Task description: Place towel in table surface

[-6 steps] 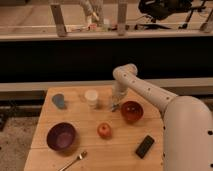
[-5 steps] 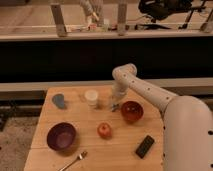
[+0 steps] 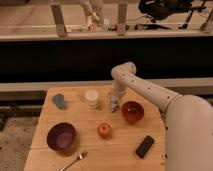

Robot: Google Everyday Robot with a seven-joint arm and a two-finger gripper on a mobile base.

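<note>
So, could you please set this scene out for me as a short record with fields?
gripper: low over the table, between the white cup and the red bowl
towel: pale wad at the gripper's tip; cannot tell if it is held or resting on the wood
table surface: light-brown wood
white cup: upright, left of the gripper
red bowl: right of the gripper
blue lump: far left
apple: centre front
purple bowl: front left
fork: front edge
black object: front right

Table surface, wood planks. Blue lump at 10 o'clock, white cup 11, red bowl 2, apple centre, purple bowl 8, fork 7, black slab 5. Gripper at 12, towel at it.
</note>
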